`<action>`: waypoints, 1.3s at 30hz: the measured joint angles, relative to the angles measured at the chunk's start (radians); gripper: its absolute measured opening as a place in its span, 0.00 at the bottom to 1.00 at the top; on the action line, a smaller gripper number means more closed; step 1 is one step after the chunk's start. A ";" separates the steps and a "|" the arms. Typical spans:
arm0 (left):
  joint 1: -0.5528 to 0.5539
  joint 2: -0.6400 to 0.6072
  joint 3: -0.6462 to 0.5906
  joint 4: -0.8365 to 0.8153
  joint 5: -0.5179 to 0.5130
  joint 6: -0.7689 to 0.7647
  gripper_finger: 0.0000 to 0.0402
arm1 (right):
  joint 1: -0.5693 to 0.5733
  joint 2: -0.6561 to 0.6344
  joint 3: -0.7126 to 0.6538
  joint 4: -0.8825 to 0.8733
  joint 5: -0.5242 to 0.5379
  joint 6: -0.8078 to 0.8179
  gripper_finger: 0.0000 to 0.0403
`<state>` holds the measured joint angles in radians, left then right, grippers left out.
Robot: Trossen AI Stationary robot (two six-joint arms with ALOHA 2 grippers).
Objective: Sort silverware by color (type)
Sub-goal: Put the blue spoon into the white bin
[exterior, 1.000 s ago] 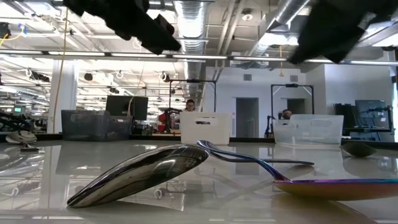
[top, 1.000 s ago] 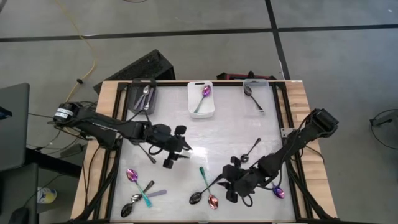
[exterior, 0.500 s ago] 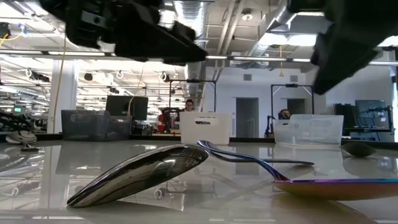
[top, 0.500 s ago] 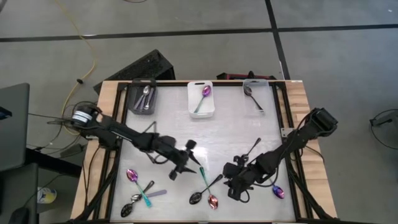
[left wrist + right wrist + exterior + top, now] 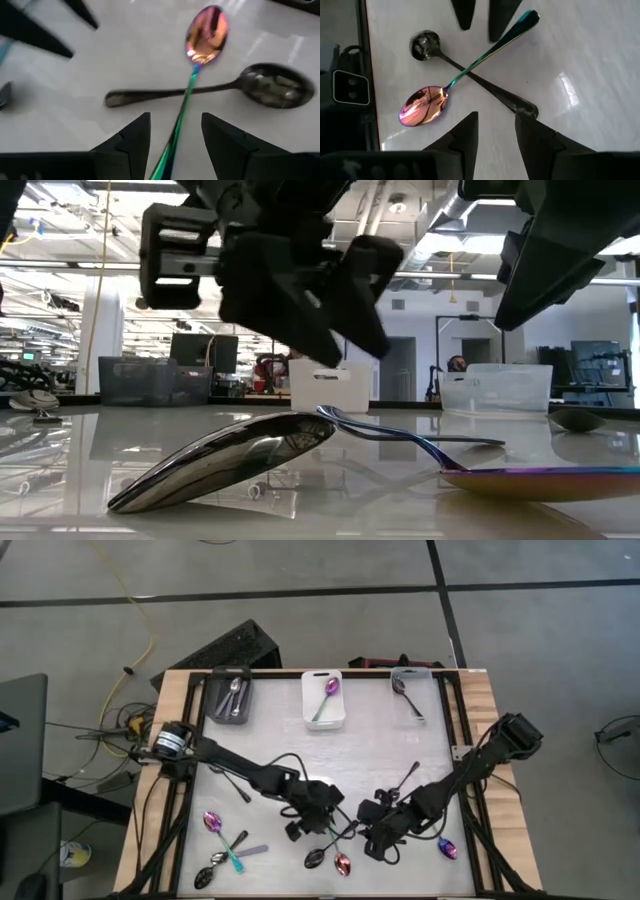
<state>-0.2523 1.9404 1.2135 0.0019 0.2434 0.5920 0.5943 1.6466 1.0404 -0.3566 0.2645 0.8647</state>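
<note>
Hovering left gripper (image 5: 318, 820) over crossed spoons (image 5: 331, 845).

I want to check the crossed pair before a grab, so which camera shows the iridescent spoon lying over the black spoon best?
The right wrist view: the whole iridescent spoon crosses the black spoon. The left wrist view crops its handle, the high view shows it tiny, and the low view shows it edge-on.

Table top (image 5: 370, 755): smooth, pale, glossy; mirrors ceiling lights. Wooden edge (image 5: 168, 690), light raw grain, matt.

Iridescent spoon (image 5: 462, 80): polished metal, pink-gold bowl, handle shading to teal, mirror-bright. Black spoon (image 5: 470, 75) crossed under it: dark glossy metal, reflective bowl.

Bins: dark translucent plastic (image 5: 231, 698), white opaque plastic (image 5: 323, 700), clear plastic (image 5: 413, 692).

Gripper fingers (image 5: 132, 137): matt black, smooth, plastic-looking.

Floor (image 5: 330, 565): dull grey concrete.
</note>
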 joint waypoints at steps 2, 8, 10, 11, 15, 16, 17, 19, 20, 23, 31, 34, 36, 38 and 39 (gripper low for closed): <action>0.001 0.016 0.022 0.000 0.022 0.014 0.40 | 0.007 0.000 0.000 0.001 0.007 0.002 0.38; 0.013 0.074 0.030 -0.007 0.066 0.094 0.40 | 0.023 0.000 0.000 0.006 0.009 0.002 0.38; 0.013 0.096 0.030 0.000 0.087 0.094 0.40 | 0.026 0.000 0.000 0.007 0.018 0.002 0.38; 0.012 0.107 0.030 0.005 0.094 0.089 0.40 | 0.027 0.000 0.000 0.010 0.022 0.002 0.38; 0.011 0.126 0.038 0.014 0.093 0.071 0.40 | 0.026 0.000 0.000 0.015 0.023 0.016 0.38; 0.011 0.126 0.040 0.017 0.092 0.069 0.40 | 0.028 0.000 0.000 0.016 0.022 0.027 0.38; 0.011 0.126 0.042 0.022 0.088 0.070 0.40 | 0.029 0.001 0.000 0.017 0.023 0.038 0.38; 0.012 0.126 0.042 0.020 0.070 0.069 0.40 | 0.034 0.001 0.000 0.023 0.022 0.063 0.38; 0.012 0.126 0.041 0.018 0.062 0.069 0.40 | 0.037 0.001 0.000 0.023 0.023 0.077 0.38; 0.018 0.125 0.041 0.007 0.057 0.067 0.36 | 0.051 0.001 0.000 0.022 0.023 0.128 0.38; 0.038 0.125 0.041 -0.029 0.059 0.041 0.13 | 0.094 0.001 0.000 0.037 0.024 0.226 0.38; 0.042 0.123 0.041 -0.043 0.059 0.040 0.04 | 0.106 0.001 0.000 0.045 0.027 0.253 0.38; 0.043 0.121 0.041 -0.043 0.058 0.033 0.02 | 0.112 0.001 0.000 0.050 0.028 0.261 0.38; 0.044 0.121 0.046 -0.046 0.056 0.043 0.01 | 0.117 0.001 0.000 0.053 0.029 0.262 0.38; 0.044 0.121 0.053 -0.053 0.054 0.045 0.01 | 0.120 0.001 0.000 0.052 0.029 0.262 0.38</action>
<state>-0.2085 2.0609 1.2667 -0.0511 0.2976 0.6372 0.7141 1.6474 1.0401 -0.3042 0.2940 1.1267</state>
